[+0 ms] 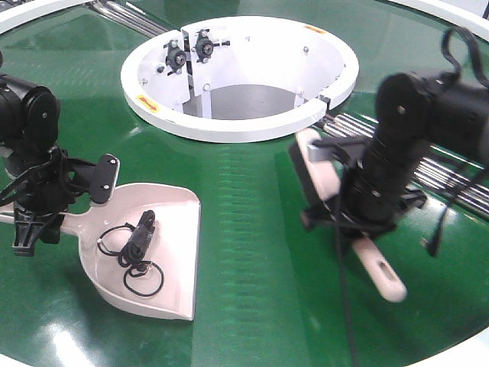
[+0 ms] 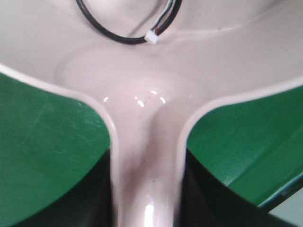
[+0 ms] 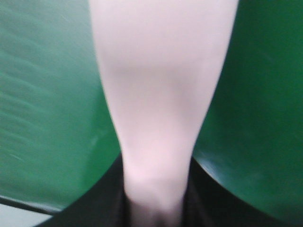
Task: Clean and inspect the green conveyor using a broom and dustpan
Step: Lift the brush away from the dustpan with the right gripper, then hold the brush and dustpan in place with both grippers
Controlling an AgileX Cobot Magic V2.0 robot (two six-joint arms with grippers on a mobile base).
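Note:
The pale pink dustpan (image 1: 172,222) lies flat on the green conveyor (image 1: 252,229) at the left, mouth toward the right. A black coiled cable (image 1: 137,245) with a white plug rests inside it. My left gripper (image 1: 42,218) is shut on the dustpan's handle; in the left wrist view its dark jaws press both sides of the dustpan neck (image 2: 147,142) at my left gripper (image 2: 147,198). On the right, my right gripper (image 1: 348,222) is shut on the broom (image 1: 378,271), held tilted above the belt with its black bristles toward the hub. The broom (image 3: 161,94) fills the right wrist view, clamped in my right gripper (image 3: 154,198).
The white ring-shaped hub (image 1: 244,122) stands open behind both tools, with black rollers on its inner wall. Silver rails (image 1: 359,126) run out from it behind the right arm. A white outer rim (image 1: 458,348) borders the belt at the front right.

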